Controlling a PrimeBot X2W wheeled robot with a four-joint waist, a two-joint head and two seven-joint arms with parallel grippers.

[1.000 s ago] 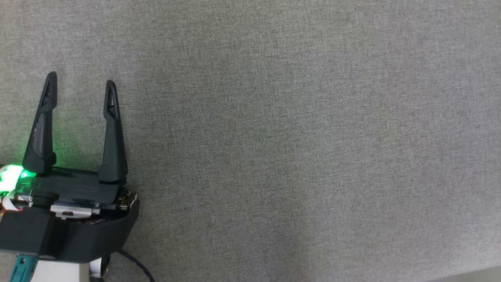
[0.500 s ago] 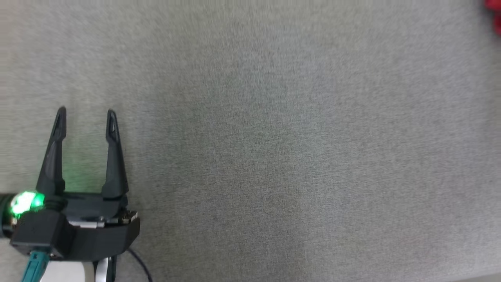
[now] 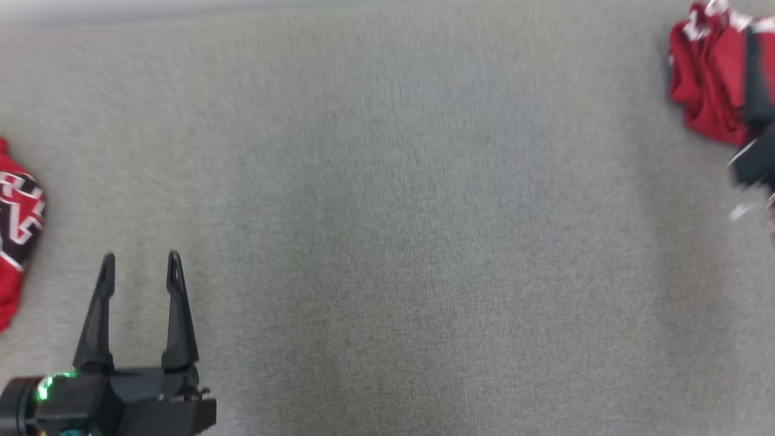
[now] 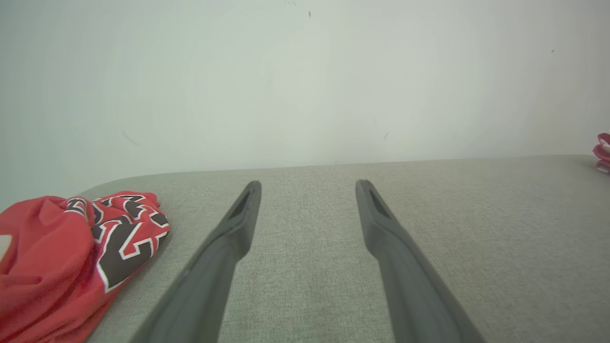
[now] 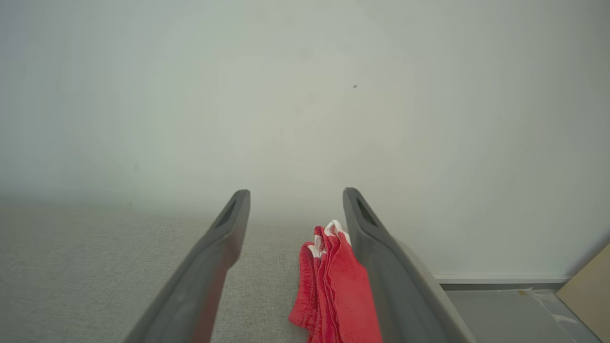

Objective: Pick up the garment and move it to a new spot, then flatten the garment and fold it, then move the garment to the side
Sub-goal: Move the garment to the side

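Note:
A crumpled red garment (image 3: 705, 85) with white trim lies at the far right of the grey surface. In the right wrist view this garment (image 5: 333, 281) sits between the fingers of my open right gripper (image 5: 295, 195), close against the right finger. One dark, blurred finger (image 3: 754, 79) of that gripper crosses the garment in the head view. A second red garment (image 3: 15, 242) with black and white lettering lies at the left edge. My left gripper (image 3: 141, 257) stands open and empty just right of it, apart from the cloth (image 4: 62, 257).
The grey fabric surface (image 3: 393, 242) stretches wide between the two garments. A pale wall (image 4: 305, 71) runs along its far edge. Past the surface's right end, a grey floor (image 5: 500, 309) and a tan board (image 5: 588, 295) show.
The head camera has tilted, so the whole picture slid down and both red garments came into view. The left gripper now sits lower in the picture and remains open.

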